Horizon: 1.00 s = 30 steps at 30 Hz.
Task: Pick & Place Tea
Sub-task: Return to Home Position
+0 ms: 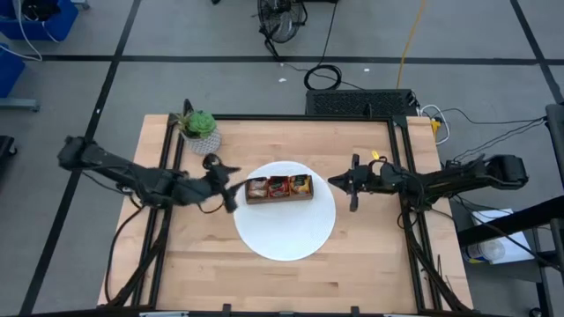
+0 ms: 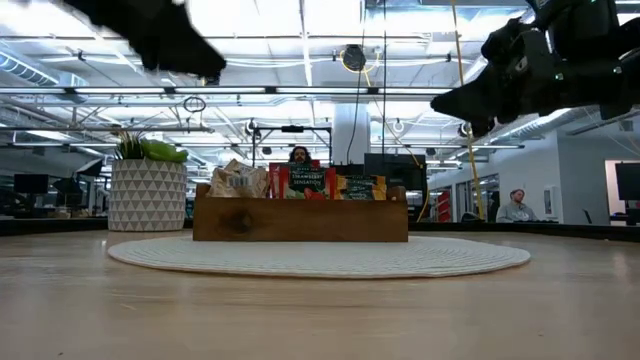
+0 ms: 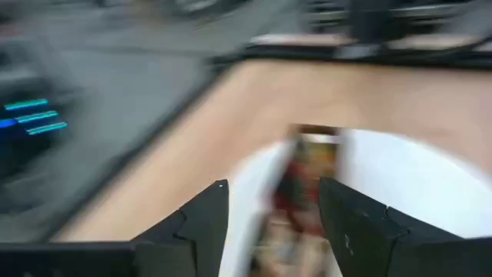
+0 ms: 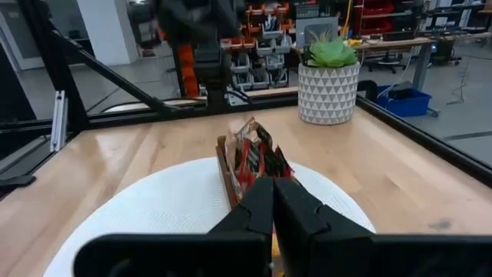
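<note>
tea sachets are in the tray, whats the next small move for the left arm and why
Probably draw the left end effector back, away from the brown three-compartment wooden tray: it hangs open and empty beside the tray's left end, and the small flat tea sachets stand inside the tray.

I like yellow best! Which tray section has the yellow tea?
The tray section nearest the right gripper: orange-yellow sachets. Middle holds red sachets, far end pale sachets.
</note>
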Motion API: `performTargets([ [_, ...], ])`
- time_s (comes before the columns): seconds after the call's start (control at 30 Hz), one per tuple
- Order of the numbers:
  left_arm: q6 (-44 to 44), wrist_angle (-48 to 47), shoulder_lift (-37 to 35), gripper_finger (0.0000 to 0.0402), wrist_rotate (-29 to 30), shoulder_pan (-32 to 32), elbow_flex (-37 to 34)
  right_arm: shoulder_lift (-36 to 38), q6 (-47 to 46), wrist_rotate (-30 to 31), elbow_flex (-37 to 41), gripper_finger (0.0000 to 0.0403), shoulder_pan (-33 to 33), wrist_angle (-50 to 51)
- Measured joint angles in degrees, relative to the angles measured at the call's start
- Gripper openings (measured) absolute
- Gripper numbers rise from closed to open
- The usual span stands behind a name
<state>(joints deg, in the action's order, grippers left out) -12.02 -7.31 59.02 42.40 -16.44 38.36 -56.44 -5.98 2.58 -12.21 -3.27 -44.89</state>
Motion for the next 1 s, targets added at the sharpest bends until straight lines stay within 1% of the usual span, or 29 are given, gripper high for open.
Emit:
performTargets([
  [0.07, 5.82, 12.34, -5.93, 0.0200, -12.58, 3.47, -9.42, 2.48, 0.21, 0.16, 0.00, 0.0000, 0.00, 2.08],
  [0.1, 8.21, 18.33, -8.38, 0.0200, -17.78, 5.08, -13.27, 3.97, 0.43, 0.16, 0.00, 0.0000, 0.00, 3.37],
  [0.13, 9.68, 23.79, -10.54, 0.0200, -21.66, 6.36, -16.79, 5.43, 0.49, 0.17, 0.02, 0.0000, 0.00, 4.47],
  [0.17, 10.32, 27.12, -12.64, 0.0200, -24.17, 7.51, -19.85, 6.83, 0.51, 0.18, 0.02, 0.0000, 0.00, 5.29],
  [0.2, 10.47, 28.52, -14.88, 0.0200, -25.33, 8.42, -22.40, 8.33, 0.64, 0.21, 0.00, 0.0000, 0.00, 6.55],
  [0.33, 9.74, 26.76, -24.21, 0.0200, -25.30, 11.05, -28.11, 16.24, 1.05, 0.34, 0.02, 0.0000, 0.00, 13.98],
  [0.43, 9.40, 20.92, -31.13, 0.0200, -25.81, 11.60, -29.31, 22.36, 1.24, 0.68, 0.02, 0.0000, 0.00, 18.90],
  [0.53, 10.01, 13.21, -38.97, 0.0200, -25.82, 11.29, -29.38, 28.07, 2.11, 3.88, 0.40, 0.0000, 0.12, 23.94],
  [0.6, 10.47, 8.48, -44.10, 0.0200, -25.80, 10.71, -29.38, 31.67, 2.40, 6.28, 2.31, 0.0000, 0.42, 24.78],
  [0.73, 11.47, -0.83, -54.34, 0.0200, -24.85, 9.27, -29.38, 39.57, 3.51, 6.74, 8.73, 0.0000, 0.87, 23.85],
  [0.77, 11.34, -2.84, -56.60, 0.0200, -24.26, 8.88, -29.38, 41.24, 3.63, 6.76, 10.65, 0.0000, 0.87, 21.10],
  [0.8, 11.30, -4.35, -58.67, 0.0200, -23.97, 8.55, -29.38, 43.38, 3.69, 7.09, 10.80, 0.0000, 0.87, 22.03],
  [0.9, 10.65, -6.97, -58.66, 0.0200, -23.30, 7.88, -28.91, 46.82, 5.53, 8.06, 11.11, 0.0000, 1.15, 29.97],
  [1.0, 9.12, -7.18, -58.16, 0.0200, -22.67, 7.51, -28.88, 49.92, 9.76, 7.97, 11.10, 0.0000, 1.84, 30.98],
])
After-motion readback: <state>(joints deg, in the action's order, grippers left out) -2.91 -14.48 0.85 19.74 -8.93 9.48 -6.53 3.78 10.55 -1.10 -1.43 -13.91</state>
